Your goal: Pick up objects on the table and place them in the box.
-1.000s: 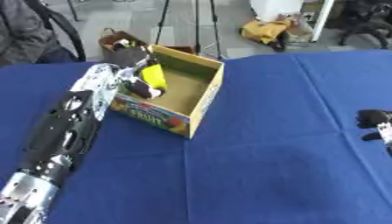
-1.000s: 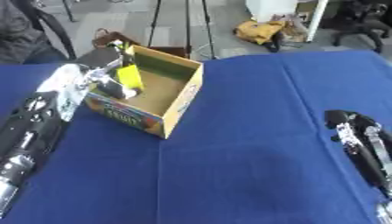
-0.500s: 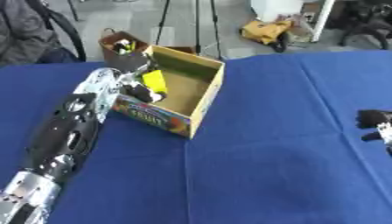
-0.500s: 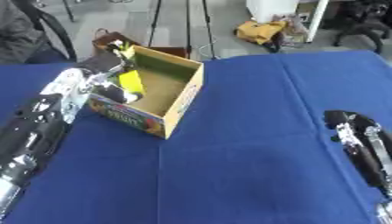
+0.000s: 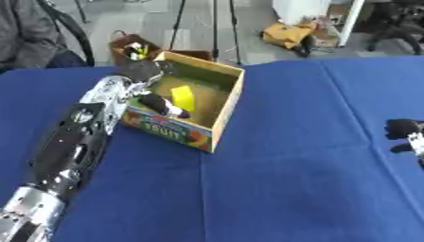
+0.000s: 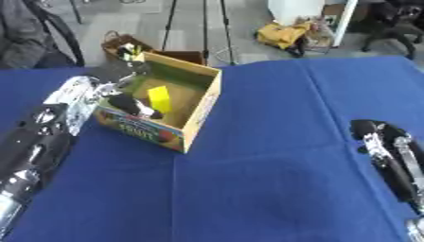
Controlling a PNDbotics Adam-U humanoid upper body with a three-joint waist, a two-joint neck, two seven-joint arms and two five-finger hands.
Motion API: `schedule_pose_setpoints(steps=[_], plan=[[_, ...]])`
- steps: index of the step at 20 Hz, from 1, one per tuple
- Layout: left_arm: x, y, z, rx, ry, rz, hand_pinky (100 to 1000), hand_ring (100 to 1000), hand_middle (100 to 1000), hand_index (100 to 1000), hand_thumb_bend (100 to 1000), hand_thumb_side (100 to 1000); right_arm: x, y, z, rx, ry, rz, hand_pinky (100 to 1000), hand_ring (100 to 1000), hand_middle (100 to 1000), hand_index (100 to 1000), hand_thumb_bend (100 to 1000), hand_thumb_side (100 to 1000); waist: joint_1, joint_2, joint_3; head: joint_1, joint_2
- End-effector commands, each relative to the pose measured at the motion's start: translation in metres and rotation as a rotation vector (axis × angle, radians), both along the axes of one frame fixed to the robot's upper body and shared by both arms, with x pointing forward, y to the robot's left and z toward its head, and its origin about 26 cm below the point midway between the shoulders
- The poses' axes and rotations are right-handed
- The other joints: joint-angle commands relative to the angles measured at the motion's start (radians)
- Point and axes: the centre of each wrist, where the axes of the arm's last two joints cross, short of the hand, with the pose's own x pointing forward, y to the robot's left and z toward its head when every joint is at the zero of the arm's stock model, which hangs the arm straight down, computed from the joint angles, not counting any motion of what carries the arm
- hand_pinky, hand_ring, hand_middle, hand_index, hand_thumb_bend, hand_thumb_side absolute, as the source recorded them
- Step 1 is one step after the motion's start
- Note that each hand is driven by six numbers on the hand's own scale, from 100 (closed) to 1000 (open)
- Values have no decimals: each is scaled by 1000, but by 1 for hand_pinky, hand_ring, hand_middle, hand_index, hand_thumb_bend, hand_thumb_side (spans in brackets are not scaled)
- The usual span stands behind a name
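Blue cloth covers the desk [image 5: 298, 179], and beyond its far edge at the top of the frame lie a grey floor, tripod legs and a yellow bag. Upper left of centre stands the box [image 5: 217, 124], an open cardboard carton with a printed fruit label on its near wall. Inside it, against the floor of the box, lies a yellow object [image 5: 183, 95], small and flat-sided; it looks light and stiff, so I judge it would be easy to pinch across its narrow faces, though its material cannot be told. The left robot hand [image 5: 149, 75] reaches over the box's left wall with dark fingers [image 5: 163, 105] hanging inside just beside the yellow object; they seem slack and hold nothing I can see, yet the palm side is hidden. The right robot hand [image 6: 374, 132] rests at the right edge, cut off in the left eye view; whether its fingers are curled I cannot tell. No other loose item shows on the cloth. The box's near inner corner is hidden by its own wall.
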Motion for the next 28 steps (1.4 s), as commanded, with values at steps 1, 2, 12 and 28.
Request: schedule_pose_setpoints(steps=[1, 2, 12, 28], plan=[[-1, 4, 20, 13, -84, 19, 972, 962, 948, 942, 1000, 834, 1, -2, 7, -5, -24, 4, 606, 723, 678, 784, 100, 1000, -3, -18, 0, 0, -9], [-1, 4, 20, 12, -91, 21, 972, 962, 948, 942, 1000, 834, 1, -2, 8, -5, -24, 4, 606, 723, 678, 784, 100, 1000, -3, -18, 0, 0, -9], [-21, 18, 59, -231, -375, 12, 875, 881, 866, 912, 1000, 847, 0, -4, 5, 0, -16, -8, 606, 722, 677, 783, 100, 1000, -7, -25, 18, -12, -8], [-88, 41, 15, -543, -597, 111, 747, 750, 748, 838, 907, 997, -3, -9, -1, 16, -1, -32, 606, 722, 676, 783, 100, 1000, -6, -36, 53, -39, -4]])
